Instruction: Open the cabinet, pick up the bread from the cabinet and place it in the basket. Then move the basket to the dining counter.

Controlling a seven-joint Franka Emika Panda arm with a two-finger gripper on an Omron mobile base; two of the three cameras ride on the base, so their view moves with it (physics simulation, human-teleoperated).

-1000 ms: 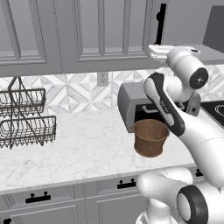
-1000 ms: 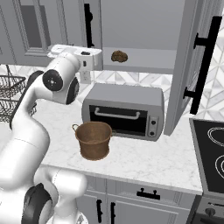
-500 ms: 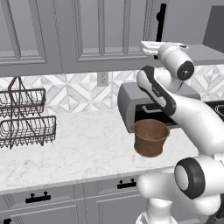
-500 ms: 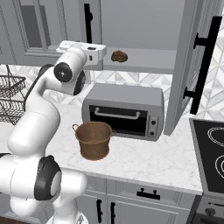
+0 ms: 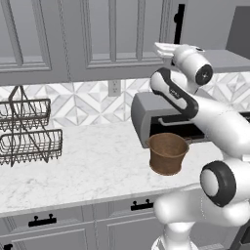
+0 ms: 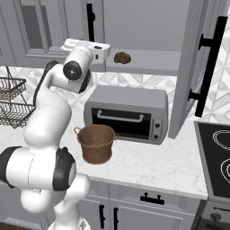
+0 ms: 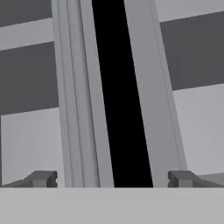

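The bread [image 6: 122,57] lies on the open cabinet's shelf [image 6: 148,63], a small dark-brown lump just beside the tool and level with it, apart from it and not held; the cabinet door [image 6: 197,67] stands swung open on the far side of the bread from the tool, its long black bar handle [image 6: 207,63] facing outward; the tool [image 7: 111,178] is raised to shelf height at the cabinet's edge, its two dark fingertips [image 7: 43,178] spread wide with nothing between them, released; in the hand view a black vertical bar [image 7: 120,92] and pale grey framing stand straight ahead of the spread tips, and whether they touch anything cannot be told; well below the tool the basket [image 6: 95,143] sits upright on the white marble surface [image 6: 148,166], brown and woven, with nothing seen inside it; a grey toaster oven [image 6: 128,112] stands just behind the basket, beneath the shelf; a black wire rack [image 5: 27,132] rests on the same surface, well apart from the tool on the side away from the open door; a black cooktop [image 6: 215,161] lies beyond the door.
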